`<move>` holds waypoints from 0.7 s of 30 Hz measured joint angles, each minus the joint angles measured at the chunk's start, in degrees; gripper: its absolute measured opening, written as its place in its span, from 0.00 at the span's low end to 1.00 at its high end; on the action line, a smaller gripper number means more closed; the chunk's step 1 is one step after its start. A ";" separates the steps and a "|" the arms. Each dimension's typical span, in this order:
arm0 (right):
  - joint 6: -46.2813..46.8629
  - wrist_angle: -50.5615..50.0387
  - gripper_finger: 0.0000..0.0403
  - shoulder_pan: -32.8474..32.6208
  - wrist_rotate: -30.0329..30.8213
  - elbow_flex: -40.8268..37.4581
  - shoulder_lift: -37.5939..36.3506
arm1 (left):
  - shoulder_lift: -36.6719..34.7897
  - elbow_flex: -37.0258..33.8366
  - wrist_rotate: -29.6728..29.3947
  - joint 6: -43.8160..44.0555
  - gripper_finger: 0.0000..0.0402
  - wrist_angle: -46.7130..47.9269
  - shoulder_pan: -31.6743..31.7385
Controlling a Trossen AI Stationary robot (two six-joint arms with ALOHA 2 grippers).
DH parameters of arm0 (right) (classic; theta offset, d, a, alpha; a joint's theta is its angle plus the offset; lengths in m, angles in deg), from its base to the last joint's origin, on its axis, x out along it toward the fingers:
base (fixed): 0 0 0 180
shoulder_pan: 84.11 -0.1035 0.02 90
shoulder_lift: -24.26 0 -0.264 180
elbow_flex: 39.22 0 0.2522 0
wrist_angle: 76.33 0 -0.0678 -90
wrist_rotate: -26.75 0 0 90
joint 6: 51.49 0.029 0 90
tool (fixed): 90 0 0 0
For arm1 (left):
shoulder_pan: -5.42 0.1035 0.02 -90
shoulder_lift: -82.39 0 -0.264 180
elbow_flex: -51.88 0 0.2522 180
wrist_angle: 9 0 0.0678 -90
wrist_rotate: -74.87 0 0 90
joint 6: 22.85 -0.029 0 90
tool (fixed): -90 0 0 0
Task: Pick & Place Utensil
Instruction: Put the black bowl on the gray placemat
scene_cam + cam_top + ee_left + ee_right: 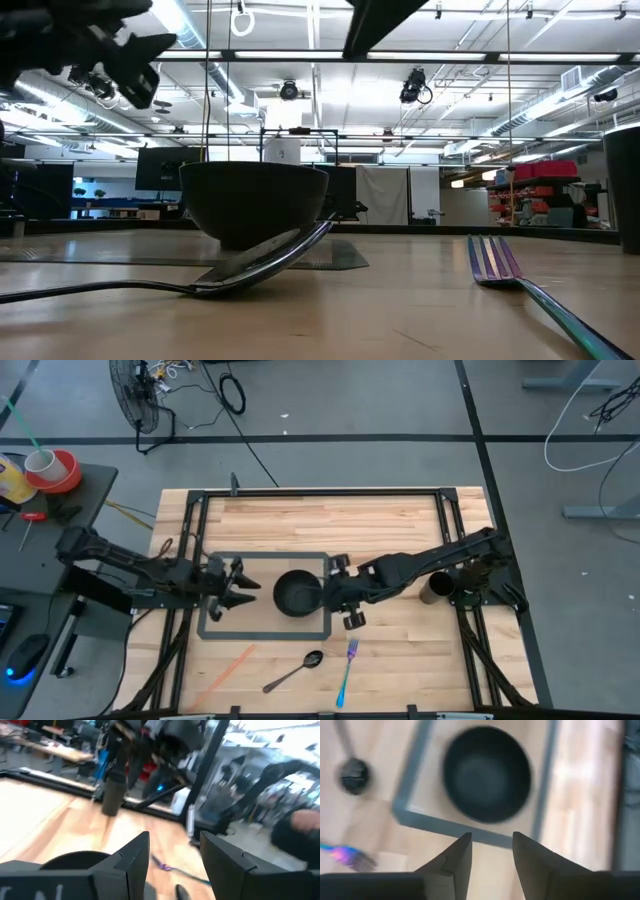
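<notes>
Spoon (294, 673) and iridescent fork (346, 672) lie side by side near the table's (400, 520) front edge in the high view, just outside the grey tray (266, 632). The black bowl (297, 593) sits in the tray. The left pincer (236, 588) hangs over the tray's left side, the right pincer (335, 596) beside the bowl.

Low view: spoon (240, 268) before the bowl (255, 205), fork (495, 262) to its right.

Left wrist view: left pincer (172, 857) spread apart, empty.

Right wrist view: right pincer (491, 852) parted, empty, over the tray's (450, 827) rim.
</notes>
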 joint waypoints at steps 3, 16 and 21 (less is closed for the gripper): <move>2.85 -0.87 0.35 0.06 3.39 0.00 -0.52 | 8.74 5.05 -1.20 -2.89 0.45 1.01 -0.81; 5.49 -0.20 0.34 -0.04 3.63 0.00 -0.19 | 34.98 21.12 -0.91 -7.90 0.66 13.31 -1.40; 5.38 0.75 0.34 -0.05 3.59 0.00 -0.19 | 42.17 22.42 -0.92 -8.92 0.65 12.12 -1.38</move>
